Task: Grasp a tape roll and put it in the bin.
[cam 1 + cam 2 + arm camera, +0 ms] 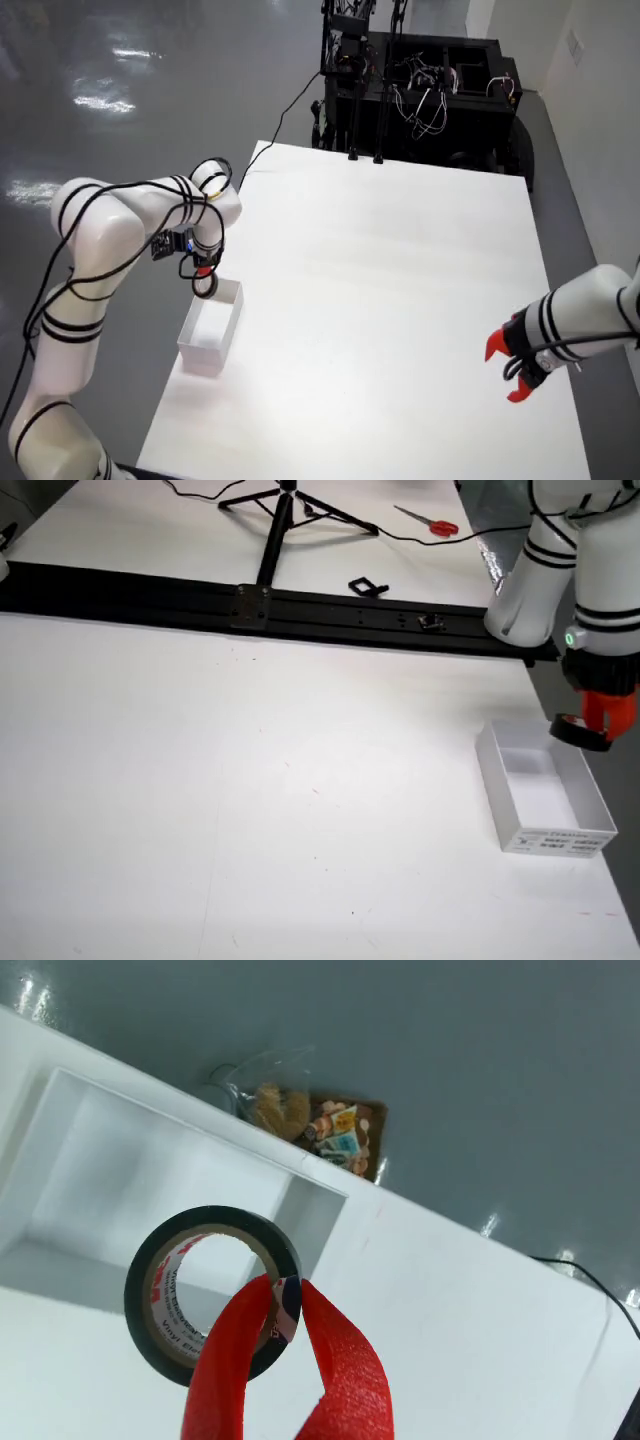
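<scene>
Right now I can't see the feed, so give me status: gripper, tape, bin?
Gripper shut on tape roll, held by its wall. Roll hangs over the white bin, by its far end. Bin looks bare inside, nothing blocking the drop.

A robotics lab: white worktable [400, 300], wired black equipment rack [430, 90], camera tripod [285, 505], glossy grey floor [120, 80].

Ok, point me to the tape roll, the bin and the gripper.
tape roll [152, 1305]: view riding on the gripper, black outer band.
bin [496, 788]: side view, near wall.
gripper [288, 1305]: view riding on the gripper, between the red fingers.
</scene>
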{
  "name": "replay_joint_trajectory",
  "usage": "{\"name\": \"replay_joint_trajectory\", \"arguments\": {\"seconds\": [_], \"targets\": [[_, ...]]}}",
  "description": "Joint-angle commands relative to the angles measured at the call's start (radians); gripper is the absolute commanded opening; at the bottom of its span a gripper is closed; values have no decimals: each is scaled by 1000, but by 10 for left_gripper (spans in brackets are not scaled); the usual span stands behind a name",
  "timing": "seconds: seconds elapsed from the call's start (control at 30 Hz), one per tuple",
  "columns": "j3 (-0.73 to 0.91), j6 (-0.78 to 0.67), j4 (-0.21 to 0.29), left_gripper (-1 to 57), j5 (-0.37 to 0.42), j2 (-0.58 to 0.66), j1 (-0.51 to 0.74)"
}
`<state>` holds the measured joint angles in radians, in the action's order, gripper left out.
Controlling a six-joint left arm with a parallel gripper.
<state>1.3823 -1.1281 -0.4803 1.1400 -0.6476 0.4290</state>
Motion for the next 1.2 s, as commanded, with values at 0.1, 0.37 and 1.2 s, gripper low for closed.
{"name": "replay_joint_trajectory", "arguments": {"seconds": [0.1, 0.37, 1.2], "targets": [[6, 54, -15, -7, -111, -116, -47], [72, 31, -14, -7, -144, -99, -27], [103, 1, 5, 26, -167, -99, 4]]}}
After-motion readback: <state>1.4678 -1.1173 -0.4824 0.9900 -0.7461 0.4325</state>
